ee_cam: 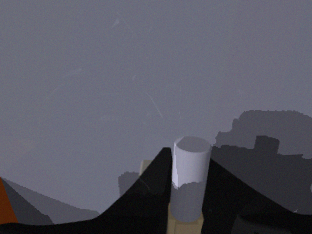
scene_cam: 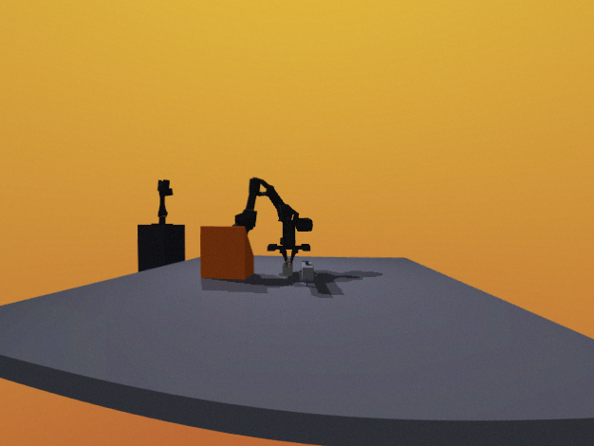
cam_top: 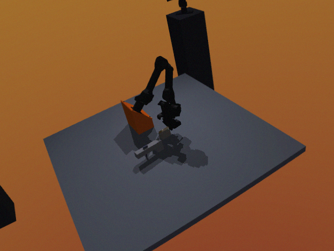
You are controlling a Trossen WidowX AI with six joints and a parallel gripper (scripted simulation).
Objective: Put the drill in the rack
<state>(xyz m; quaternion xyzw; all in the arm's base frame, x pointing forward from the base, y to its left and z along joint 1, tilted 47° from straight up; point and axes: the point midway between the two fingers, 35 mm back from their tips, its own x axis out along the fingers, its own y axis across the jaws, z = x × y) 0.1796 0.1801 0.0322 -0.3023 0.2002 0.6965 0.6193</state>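
My gripper (ee_cam: 179, 155) (cam_top: 170, 126) (scene_cam: 287, 259) points down and is shut on the drill (ee_cam: 191, 161), a pale grey cylinder with a tan lower part, held upright between the black fingers. A small tan block, which looks like the rack (cam_top: 164, 132) (scene_cam: 287, 269) (ee_cam: 145, 167), sits just below and beside the fingers; in the wrist view the left finger hides most of it. The long grey fixture (cam_top: 148, 149) (scene_cam: 307, 272) lies in front of it on the table, with a small dark key (cam_top: 145, 147) (scene_cam: 306, 263) on top.
An orange wedge-shaped block (cam_top: 137, 118) (scene_cam: 225, 251) (ee_cam: 5, 212) stands left of the gripper, at the arm's base. A tall black pillar (cam_top: 190, 42) (scene_cam: 160, 246) stands off the table's far edge. The grey table (cam_top: 113, 194) (scene_cam: 335, 345) carries the arm's shadows.
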